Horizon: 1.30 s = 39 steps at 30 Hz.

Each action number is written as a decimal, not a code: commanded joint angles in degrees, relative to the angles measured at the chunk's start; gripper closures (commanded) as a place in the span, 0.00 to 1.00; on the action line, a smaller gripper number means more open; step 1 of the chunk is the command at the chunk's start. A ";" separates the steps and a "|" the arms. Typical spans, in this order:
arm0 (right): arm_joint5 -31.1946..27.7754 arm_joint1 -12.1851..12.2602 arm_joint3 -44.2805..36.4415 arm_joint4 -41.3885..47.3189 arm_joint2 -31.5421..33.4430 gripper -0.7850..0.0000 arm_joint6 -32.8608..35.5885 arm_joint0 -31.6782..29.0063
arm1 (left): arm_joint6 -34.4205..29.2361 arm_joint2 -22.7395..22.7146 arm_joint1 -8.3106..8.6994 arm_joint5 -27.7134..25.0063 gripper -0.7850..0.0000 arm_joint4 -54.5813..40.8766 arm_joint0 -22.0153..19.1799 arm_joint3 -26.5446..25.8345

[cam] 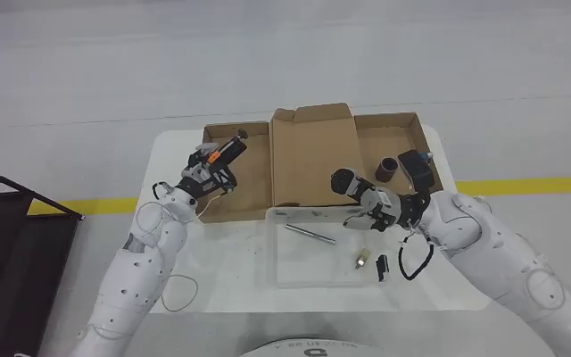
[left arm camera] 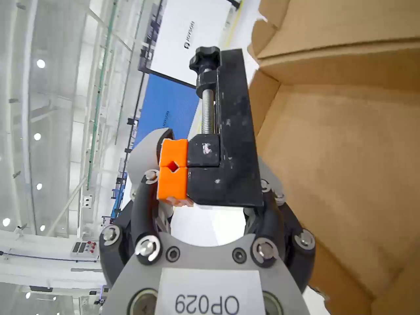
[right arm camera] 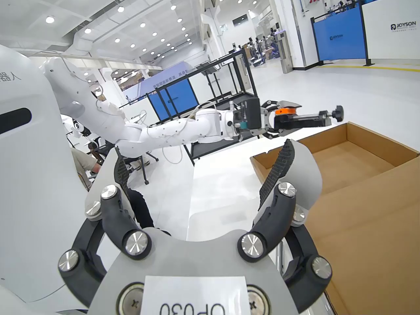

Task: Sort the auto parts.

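My left gripper (cam: pixel 217 166) is shut on a black screw clamp (cam: pixel 228 152) with an orange block at its jaw end, held above the left compartment of the cardboard box (cam: pixel 252 187). In the left wrist view the clamp (left arm camera: pixel 226 126) sits between the fingers (left arm camera: pixel 154 152), beside the box wall (left arm camera: pixel 331 165). My right gripper (cam: pixel 353 203) is open over the table in front of the box's middle flap. Its wrist view shows the fingers (right arm camera: pixel 288 165) spread with nothing between them, and beyond them the left gripper (right arm camera: pixel 279 114) with the clamp (right arm camera: pixel 308 117).
A metal rod (cam: pixel 310 234), a small brass-coloured part (cam: pixel 362 261) and a small black part (cam: pixel 382 266) lie on a clear tray (cam: pixel 294 272). The box's right compartment holds a dark brown cylinder (cam: pixel 387 170). A black cart (cam: pixel 27 241) stands left.
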 commanded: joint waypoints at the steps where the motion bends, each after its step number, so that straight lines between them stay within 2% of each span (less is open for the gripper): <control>1: 0.00 0.00 0.00 0.00 0.00 0.00 0.00 0.00 | -2.10 1.71 -0.49 -2.06 1.00 -1.17 -2.30 2.94; 5: 0.00 0.00 0.00 0.00 0.00 0.00 0.00 0.00 | -8.05 5.31 -1.81 -5.34 1.00 -3.42 -7.37 8.04; 8: 0.00 0.00 0.00 0.00 0.00 0.00 0.00 0.00 | -11.92 7.89 -3.00 -5.56 1.00 -5.39 -11.09 12.27; 13: 0.00 0.00 0.00 0.00 0.00 0.00 0.00 0.00 | -12.81 11.68 -4.75 -4.53 1.00 -7.49 -15.94 18.53; 15: 0.00 0.00 0.00 0.00 0.00 0.00 0.00 0.00 | -13.13 13.13 -5.38 -3.97 0.34 -7.66 -17.23 20.62; 17: 0.00 0.00 0.00 0.00 0.00 0.00 0.00 0.00 | -13.23 14.55 -5.99 -3.39 0.14 -7.63 -18.32 22.43; 19: 0.00 0.00 0.00 0.00 0.00 0.00 0.00 0.00 | -13.31 15.74 -6.56 -2.43 0.00 -7.52 -19.25 24.16; 25: 0.00 0.00 0.00 0.00 0.00 0.00 0.00 0.00 | -12.76 17.73 -7.90 -0.37 0.00 -8.14 -21.61 28.22; 30: 0.00 0.00 0.00 0.00 0.00 0.00 0.00 0.00 | -10.35 17.22 -8.14 0.53 0.00 -9.58 -21.37 28.02; 34: 0.00 0.00 0.00 0.00 0.00 0.00 0.00 0.00 | -7.97 14.28 -7.29 -0.33 0.00 -11.52 -18.58 22.79; 39: 0.00 0.00 0.00 0.00 0.00 0.00 0.00 0.00 | -8.92 8.16 -5.14 -5.11 0.00 -12.04 -11.21 10.33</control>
